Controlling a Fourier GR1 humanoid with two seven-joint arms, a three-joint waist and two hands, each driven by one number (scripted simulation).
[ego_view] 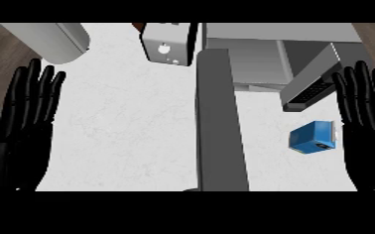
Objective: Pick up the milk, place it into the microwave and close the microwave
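The milk is a small blue carton (313,137) lying on the white counter (124,129) at the right. The grey microwave (282,39) stands at the back right. Its door (219,124) is swung open as a long grey slab reaching toward the front edge, left of the carton. The dark control panel (311,91) shows just behind the carton. My right hand (357,114) rests open at the right edge, fingers up, just right of the carton and apart from it. My left hand (29,114) rests open at the left edge, fingers up, holding nothing.
A white boxy appliance (168,43) stands at the back centre, just left of the microwave. A large grey rounded object (55,39) lies at the back left. The open door splits the counter into a wide left part and a narrow right part.
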